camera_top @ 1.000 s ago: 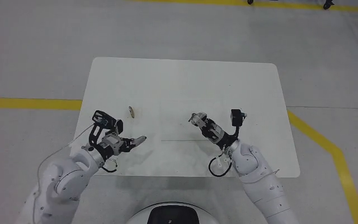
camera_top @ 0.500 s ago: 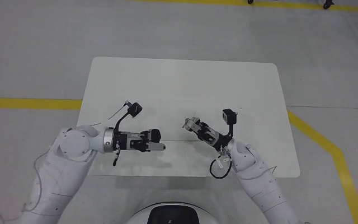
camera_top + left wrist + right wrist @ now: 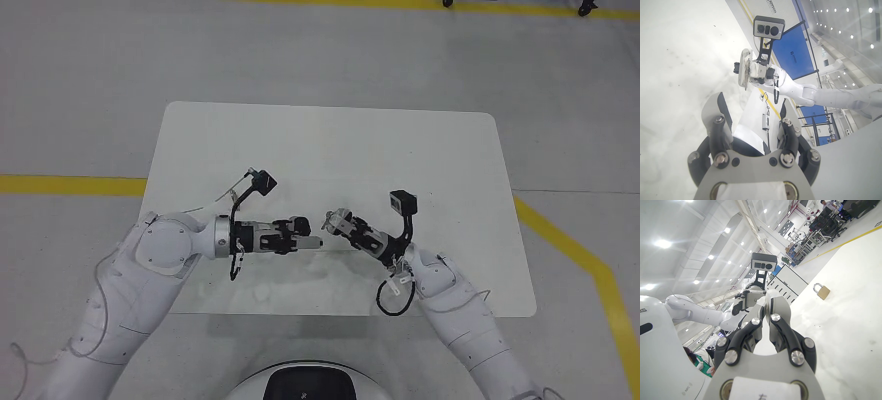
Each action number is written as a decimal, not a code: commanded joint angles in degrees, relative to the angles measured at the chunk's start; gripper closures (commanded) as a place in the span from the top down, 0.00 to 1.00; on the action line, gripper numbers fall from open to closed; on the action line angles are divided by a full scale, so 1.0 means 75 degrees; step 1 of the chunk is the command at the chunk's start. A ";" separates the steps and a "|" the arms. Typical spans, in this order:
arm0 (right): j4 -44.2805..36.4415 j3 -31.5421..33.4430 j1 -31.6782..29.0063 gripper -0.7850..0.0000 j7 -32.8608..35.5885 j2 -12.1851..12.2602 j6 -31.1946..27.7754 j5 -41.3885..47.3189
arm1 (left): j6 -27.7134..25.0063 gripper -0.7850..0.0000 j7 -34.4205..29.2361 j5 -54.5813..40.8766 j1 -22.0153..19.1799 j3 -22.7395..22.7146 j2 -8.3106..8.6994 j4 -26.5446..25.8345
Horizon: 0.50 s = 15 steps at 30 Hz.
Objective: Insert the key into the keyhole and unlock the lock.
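Brass padlock (image 3: pixel 822 291) stands on surface (image 3: pixel 848 332), apart from both pincers; R pincer (image 3: pixel 767 302), clamped on apparent key (image 3: pixel 746 83), faces L pincer (image 3: pixel 752 100), spread wide, prob. for a handover.

1 padlock (image 3: pixel 821 291), 1 key (image 3: pixel 746 79), 1 white table (image 3: pixel 400 150), my left gripper (image 3: pixel 753 98) + my right gripper (image 3: pixel 766 302) = 2 grippers, approx. count

We list one padlock (image 3: pixel 821 291): brass body, silver shackle, standing upright on the white table (image 3: pixel 848 317). One key (image 3: pixel 746 86): thin, seen edge-on, pinched in the right gripper (image 3: pixel 745 72).
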 commanded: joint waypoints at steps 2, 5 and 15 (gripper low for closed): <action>0.0032 -0.0012 0.0030 0.00 0.0100 -0.0002 0.0000 0.0115 | 0.0084 0.55 0.0150 0.0095 -0.0123 0.0141 -0.0020 0.0097; 0.0062 -0.0006 0.0045 0.00 0.0177 -0.0002 0.0000 0.0198 | 0.0091 0.53 0.0193 0.0094 -0.0221 0.0237 -0.0030 0.0217; 0.0137 -0.0072 0.0108 0.00 0.0350 -0.0037 0.0000 0.0264 | 0.0087 0.40 0.0292 0.0085 -0.0404 0.0487 -0.0047 0.0403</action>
